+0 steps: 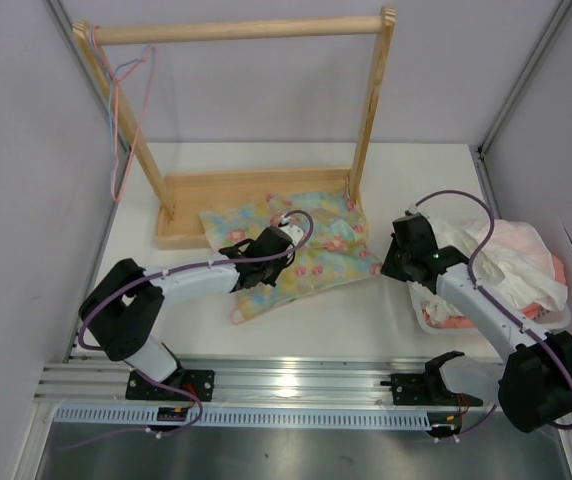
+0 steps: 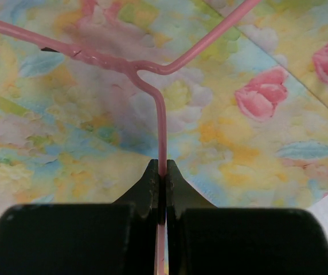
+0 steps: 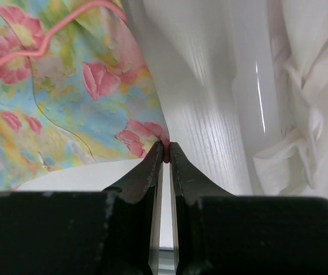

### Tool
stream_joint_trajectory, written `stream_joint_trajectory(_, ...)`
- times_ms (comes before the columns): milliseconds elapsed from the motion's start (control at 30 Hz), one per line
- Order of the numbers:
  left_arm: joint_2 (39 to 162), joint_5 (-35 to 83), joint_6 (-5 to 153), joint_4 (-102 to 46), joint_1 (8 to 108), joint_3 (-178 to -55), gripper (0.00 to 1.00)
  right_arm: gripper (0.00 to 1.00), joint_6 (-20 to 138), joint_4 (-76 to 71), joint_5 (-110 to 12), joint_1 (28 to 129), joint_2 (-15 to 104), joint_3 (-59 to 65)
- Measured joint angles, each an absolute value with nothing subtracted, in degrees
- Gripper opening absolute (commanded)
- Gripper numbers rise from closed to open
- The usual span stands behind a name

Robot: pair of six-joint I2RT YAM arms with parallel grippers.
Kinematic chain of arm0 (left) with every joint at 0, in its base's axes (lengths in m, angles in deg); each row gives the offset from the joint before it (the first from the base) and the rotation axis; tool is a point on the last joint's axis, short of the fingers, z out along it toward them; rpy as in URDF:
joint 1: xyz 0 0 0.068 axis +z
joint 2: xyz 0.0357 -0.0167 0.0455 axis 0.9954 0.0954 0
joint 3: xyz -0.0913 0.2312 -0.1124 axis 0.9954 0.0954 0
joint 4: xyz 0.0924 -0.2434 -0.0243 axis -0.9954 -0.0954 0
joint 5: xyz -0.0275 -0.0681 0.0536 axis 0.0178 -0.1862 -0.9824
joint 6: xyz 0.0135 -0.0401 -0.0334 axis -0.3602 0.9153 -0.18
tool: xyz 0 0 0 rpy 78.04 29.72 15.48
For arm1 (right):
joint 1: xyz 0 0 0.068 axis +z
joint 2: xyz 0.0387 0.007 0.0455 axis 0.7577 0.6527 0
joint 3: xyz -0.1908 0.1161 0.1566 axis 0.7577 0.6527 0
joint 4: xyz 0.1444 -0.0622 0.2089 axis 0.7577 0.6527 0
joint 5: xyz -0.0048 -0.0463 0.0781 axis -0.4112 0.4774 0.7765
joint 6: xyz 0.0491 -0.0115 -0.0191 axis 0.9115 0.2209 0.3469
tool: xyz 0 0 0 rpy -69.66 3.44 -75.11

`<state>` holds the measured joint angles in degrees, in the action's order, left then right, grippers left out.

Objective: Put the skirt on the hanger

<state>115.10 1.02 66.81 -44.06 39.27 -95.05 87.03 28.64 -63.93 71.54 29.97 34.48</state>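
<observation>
Robot lab test cell, not a home. What showed it: the left arm (image 1: 191, 275) and right arm (image 1: 481, 305) were bolted to an aluminium rail (image 1: 296, 378) at the near edge of a plain white table (image 1: 346, 320). Pale wall panels (image 1: 26, 150) boxed the bench in on three sides, with a metal corner post (image 1: 523, 80) at the back right. Purple cables (image 1: 456, 197) ran exposed along the arms. The clothing looked like staged props: a small wooden rack (image 1: 241, 30), the skirt (image 1: 331, 245) flat on the table with the hanger (image 2: 161, 132) on it, and a heap of clothes (image 1: 511, 255) at the right.
</observation>
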Motion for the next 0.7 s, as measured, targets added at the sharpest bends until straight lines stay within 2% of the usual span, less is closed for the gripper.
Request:
stream_joint_trajectory(300, 114.7, 1.2, 67.8, -40.3, 39.2, -92.1, 0.0, 0.12, 85.6, 29.5, -63.4, 71.0, 35.3, 27.4)
stream_joint_trajectory(433, 114.0, 4.2, 68.7, -38.6, 38.8, -89.8, 0.0, 0.21, 85.7, 29.5, -63.4, 71.9, 36.0, 29.2)
stream_joint_trajectory(567, 113.8, 5.7, 69.2, -37.9, 38.1, -89.2, 0.0, 0.38, 86.1, 29.6, -63.9, 73.2, 36.0, 30.9)
stream_joint_trajectory(600, 113.8, 5.6, 69.3, -37.9, 37.8, -89.2, 0.0, 0.5, 86.3, 29.7, -64.1, 73.5, 36.0, 31.1)
stream_joint_trajectory(700, 113.8, 5.1, 69.4, -37.8, 37.1, -89.2, 0.0, 0.59, 86.7, 29.7, -65.3, 75.0, 35.7, 31.1)
